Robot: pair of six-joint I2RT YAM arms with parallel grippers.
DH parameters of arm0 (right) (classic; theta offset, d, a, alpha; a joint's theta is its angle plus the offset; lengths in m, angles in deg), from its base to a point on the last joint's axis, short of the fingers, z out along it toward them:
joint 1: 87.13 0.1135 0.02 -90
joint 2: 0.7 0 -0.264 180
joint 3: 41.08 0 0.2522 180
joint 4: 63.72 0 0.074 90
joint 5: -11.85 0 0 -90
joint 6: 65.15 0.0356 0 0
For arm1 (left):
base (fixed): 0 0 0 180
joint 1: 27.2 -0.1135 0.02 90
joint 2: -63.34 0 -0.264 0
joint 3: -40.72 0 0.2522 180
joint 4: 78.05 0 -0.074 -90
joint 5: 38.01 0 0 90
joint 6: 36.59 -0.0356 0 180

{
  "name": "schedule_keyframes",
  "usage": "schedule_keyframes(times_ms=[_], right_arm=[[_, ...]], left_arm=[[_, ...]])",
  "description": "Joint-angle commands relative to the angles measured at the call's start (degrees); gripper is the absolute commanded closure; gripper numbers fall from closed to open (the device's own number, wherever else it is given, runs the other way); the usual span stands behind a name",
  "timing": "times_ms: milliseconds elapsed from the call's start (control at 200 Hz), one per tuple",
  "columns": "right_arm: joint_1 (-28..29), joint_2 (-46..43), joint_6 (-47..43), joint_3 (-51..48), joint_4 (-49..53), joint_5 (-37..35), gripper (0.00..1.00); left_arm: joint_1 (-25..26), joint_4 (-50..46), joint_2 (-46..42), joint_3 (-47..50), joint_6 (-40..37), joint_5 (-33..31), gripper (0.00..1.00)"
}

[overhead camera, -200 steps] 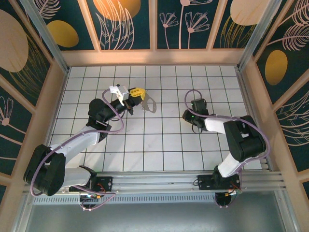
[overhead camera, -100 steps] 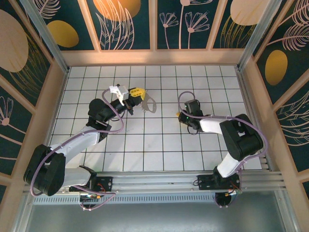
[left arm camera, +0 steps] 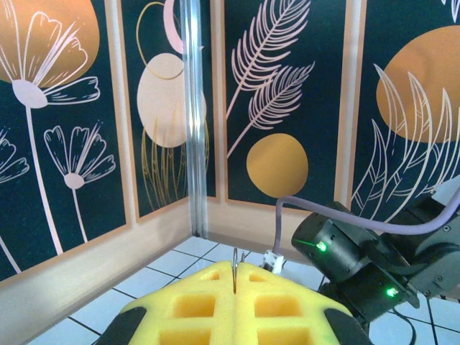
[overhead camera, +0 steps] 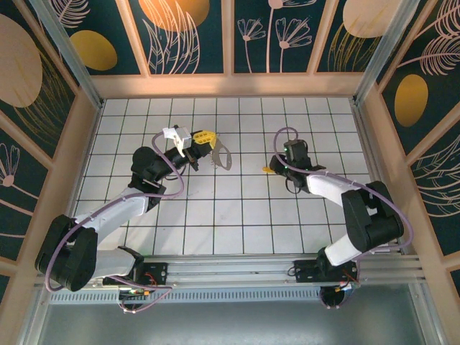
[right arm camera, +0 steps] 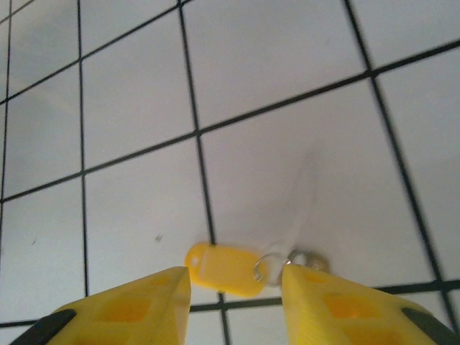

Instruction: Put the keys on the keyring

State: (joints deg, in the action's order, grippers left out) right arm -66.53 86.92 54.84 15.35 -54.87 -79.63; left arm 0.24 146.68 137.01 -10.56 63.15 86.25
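On the tiles [right arm camera: 287, 57] below my right gripper [right arm camera: 236, 282], fingers parted, lies a yellow-tagged key [right arm camera: 233, 274] — label [right arm camera: 213, 264] blurred. My left gripper [left arm camera: 235, 279] clamps the keyring [left arm camera: 234, 256].

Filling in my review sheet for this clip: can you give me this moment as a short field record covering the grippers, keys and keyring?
left gripper: shut, thin wire of the keyring pinched between its pads
right gripper: open, pointing down, fingertips above the keys
keys: yellow tag with a small ring, lying on the tiled floor, not gripped
keys on keyring: not yet, the two are well apart
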Motion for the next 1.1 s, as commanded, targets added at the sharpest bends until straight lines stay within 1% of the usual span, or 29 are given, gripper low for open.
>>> schedule_keyframes(times_ms=[0, 255, 445, 761, 1091], right_arm=[[-2.00, 2.45, -3.38, 2.57, 1.22, 1.42, 0.59], [-3.51, 9.28, -4.07, 6.14, 0.01, 4.41, 0.59], [-3.51, 11.74, -3.17, 5.96, -0.37, 5.66, 0.59], [-3.02, 9.47, -0.36, 0.31, -2.06, 8.86, 0.60], [0.43, 4.09, 1.85, -4.05, -1.49, 9.11, 0.60]], left_arm=[[0.33, 3.12, -0.50, -1.66, 0.65, 1.05, 1.00], [0.33, 3.02, -0.35, -1.76, 0.55, 1.07, 1.00], [0.33, 3.07, -0.37, -1.86, 0.46, 1.08, 1.00], [0.37, 2.94, -0.54, -1.95, 0.19, 1.25, 1.00], [0.34, 3.46, -0.28, -1.86, 0.46, 1.27, 1.00]])
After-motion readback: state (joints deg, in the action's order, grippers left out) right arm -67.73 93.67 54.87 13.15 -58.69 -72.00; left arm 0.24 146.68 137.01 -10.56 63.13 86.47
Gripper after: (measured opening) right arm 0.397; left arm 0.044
